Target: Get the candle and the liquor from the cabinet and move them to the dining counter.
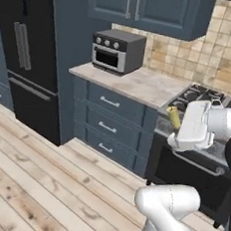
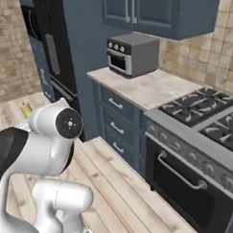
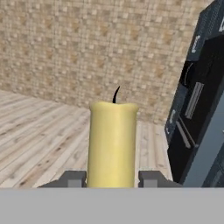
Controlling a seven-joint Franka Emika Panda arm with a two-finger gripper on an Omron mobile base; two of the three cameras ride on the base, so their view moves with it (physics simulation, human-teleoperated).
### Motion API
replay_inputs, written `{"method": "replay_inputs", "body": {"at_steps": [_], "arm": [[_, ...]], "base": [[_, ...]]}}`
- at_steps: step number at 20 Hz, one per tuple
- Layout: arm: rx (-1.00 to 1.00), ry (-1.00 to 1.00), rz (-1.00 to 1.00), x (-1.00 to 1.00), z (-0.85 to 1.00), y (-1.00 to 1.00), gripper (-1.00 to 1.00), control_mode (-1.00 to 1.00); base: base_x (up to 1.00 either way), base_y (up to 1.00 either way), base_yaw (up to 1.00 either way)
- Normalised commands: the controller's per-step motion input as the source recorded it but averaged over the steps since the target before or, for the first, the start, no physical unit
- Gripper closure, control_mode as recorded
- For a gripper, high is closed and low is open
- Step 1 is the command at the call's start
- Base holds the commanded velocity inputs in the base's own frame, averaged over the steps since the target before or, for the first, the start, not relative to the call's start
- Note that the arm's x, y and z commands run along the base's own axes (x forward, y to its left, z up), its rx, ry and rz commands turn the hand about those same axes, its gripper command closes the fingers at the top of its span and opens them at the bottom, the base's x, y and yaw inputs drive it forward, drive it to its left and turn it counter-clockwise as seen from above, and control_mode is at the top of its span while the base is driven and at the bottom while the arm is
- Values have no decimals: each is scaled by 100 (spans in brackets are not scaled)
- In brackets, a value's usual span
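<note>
candle: yellow stick candle (image 3: pixel 112 144) with a black wick, sitting right between the two dark finger tips in the hand view. A bit of it (image 1: pixel 174 117) also pokes out past the white hand in the left base view, in front of the stove edge, and a small yellow stub (image 2: pixel 26 110) shows behind the arm in the right base view.
end effector: clamped on the candle (image 3: pixel 112 178), one finger tip touching each side of it. It's held up in the air, off any counter.
cabinet: dark blue upper wall cabinet (image 1: pixel 148 8) with silver bar handles, doors look closed, mounted above the toaster oven.
toaster oven: grey box (image 1: pixel 118 50) on the counter (image 1: pixel 140 85), back near the tiled wall.
stove: black range (image 2: pixel 201 134) with gas burners, just right of the counter, oven handle across the front.
drawers: blue lower drawers (image 1: pixel 109 119) under the counter, all closed.
fridge: tall black unit (image 1: pixel 23 53) left of the counter; it also shows tilted on the right side of the hand view.
floor: light wood planks (image 1: pixel 31 179).
holder: can't make out the candle's holder in any view.
</note>
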Motion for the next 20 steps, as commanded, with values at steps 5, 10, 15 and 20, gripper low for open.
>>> {"method": "replay_inputs", "body": {"at_steps": [5, 10, 15, 20], "arm": [[0, 0, 0, 0, 0, 0, 100, 100], [0, 0, 0, 0, 0, 0, 100, 100], [0, 0, 0, 0, 0, 0, 100, 100], [0, 0, 0, 0, 0, 0, 100, 100]], "base": [[4, 94, 35], [22, 85, 34], [44, 77, 31], [76, 53, 32]]}}
